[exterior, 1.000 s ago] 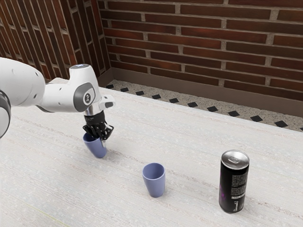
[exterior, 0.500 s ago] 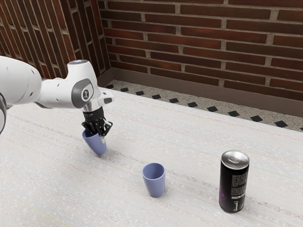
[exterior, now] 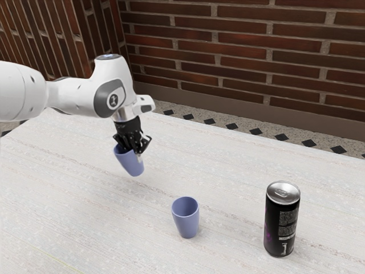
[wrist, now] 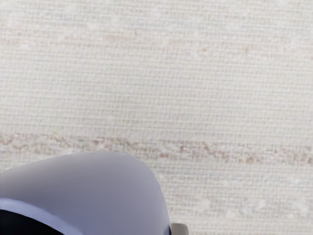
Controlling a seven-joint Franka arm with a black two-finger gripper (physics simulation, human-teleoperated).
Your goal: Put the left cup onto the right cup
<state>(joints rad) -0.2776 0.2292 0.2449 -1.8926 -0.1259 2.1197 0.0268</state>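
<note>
While the lifted cup (exterior: 130, 161) hangs clear of the table (exterior: 68, 228), it is pinched at its rim by the gripper (exterior: 133, 147); the jaws are closed on the cup wall, apparently one finger inside the mouth and one outside. The cup is held tilted, with its base pointing down and toward the exterior view's right. In the wrist view its rounded wall (wrist: 83, 196) is seen just under the hand, with bare table (wrist: 195, 73) beyond it.

The standing cup (exterior: 185, 217) is upright on the table, mouth up, well apart from the lifted cup, toward the exterior view's right and nearer the camera. A black can (exterior: 281, 218) stands further right, apart from it.

Step judged: carry phase; stacking not yet done.

Risks noted:
- Tilt. If the cup is lowered at this angle, its base edge may catch the standing cup's rim and tip that cup over, since it looks light and empty.
- Grip. A thin wall is pinched at one spot only, so the cup could swing or slip between the fingers during the carry.
- Alignment. If release is made off-centre or too high, the cup may bounce off and roll away.
- Overshoot. The can could be struck; this is judged unlikely.
</note>
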